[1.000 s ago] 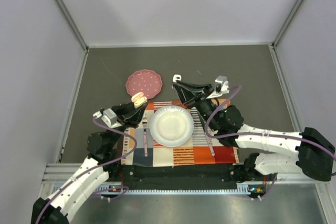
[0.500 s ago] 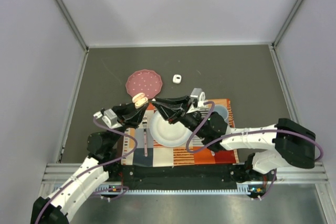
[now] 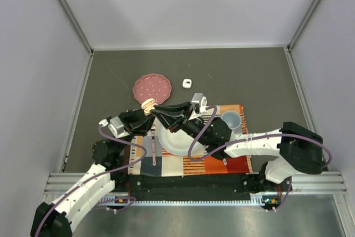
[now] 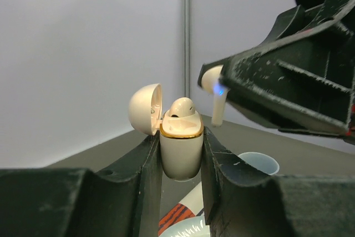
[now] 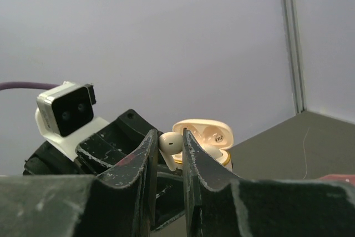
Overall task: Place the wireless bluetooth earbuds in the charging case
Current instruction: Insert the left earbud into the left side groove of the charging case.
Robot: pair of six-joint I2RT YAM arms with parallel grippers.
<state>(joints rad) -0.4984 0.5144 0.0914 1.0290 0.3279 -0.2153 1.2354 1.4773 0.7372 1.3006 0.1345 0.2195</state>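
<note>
My left gripper (image 4: 181, 137) is shut on the cream charging case (image 4: 181, 151), holding it upright in the air with its lid open to the left. One pale earbud (image 4: 181, 107) sits in the case. My right gripper (image 5: 168, 140) is shut on a second white earbud (image 5: 170, 144), stem down, just right of and slightly above the case (image 5: 208, 137). That earbud also shows in the left wrist view (image 4: 213, 90), with a blue light on it. In the top view the two grippers meet at the case (image 3: 148, 105).
A white plate (image 3: 172, 137) lies on a striped placemat (image 3: 222, 162) under the right arm, with a pink-handled fork (image 3: 153, 148) to its left. A pale blue cup (image 3: 231, 119) stands at the right. A pink plate (image 3: 152, 87) and a small white object (image 3: 187, 83) lie behind.
My right gripper has swung left from the back centre, over the white plate, to the case in my left gripper. The left gripper has barely moved.
</note>
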